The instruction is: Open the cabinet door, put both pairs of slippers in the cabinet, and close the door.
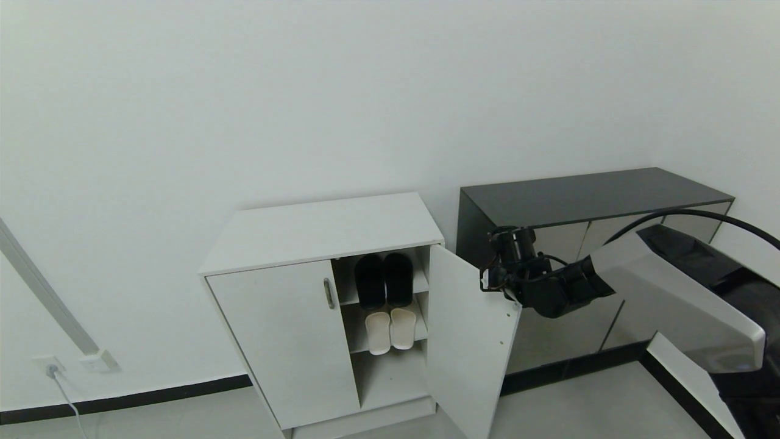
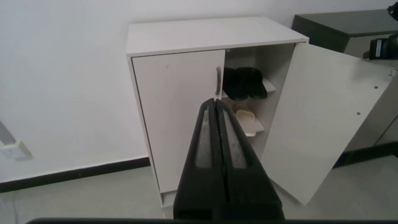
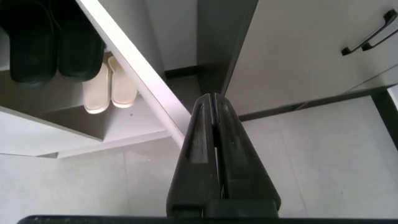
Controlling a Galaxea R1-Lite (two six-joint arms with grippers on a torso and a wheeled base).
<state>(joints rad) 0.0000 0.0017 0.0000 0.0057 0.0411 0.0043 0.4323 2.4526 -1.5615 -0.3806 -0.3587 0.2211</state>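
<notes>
The white cabinet (image 1: 317, 235) stands against the wall, its right door (image 1: 469, 341) swung open and its left door (image 1: 283, 341) closed. Black slippers (image 1: 384, 279) rest on the upper shelf and white slippers (image 1: 390, 329) on the shelf below; both pairs also appear as black slippers (image 3: 46, 40) and white slippers (image 3: 111, 86) in the right wrist view. My right gripper (image 1: 487, 281) is at the open door's outer top edge, fingers shut, with the door edge (image 3: 146, 74) just ahead of it. My left gripper (image 2: 216, 106) is shut, held back from the cabinet (image 2: 211, 31).
A low black sideboard (image 1: 591, 195) with grey doors stands right of the cabinet, close behind the open door. A wall socket (image 1: 49, 366) with a cable sits low on the left wall. Pale floor (image 1: 579, 402) lies in front.
</notes>
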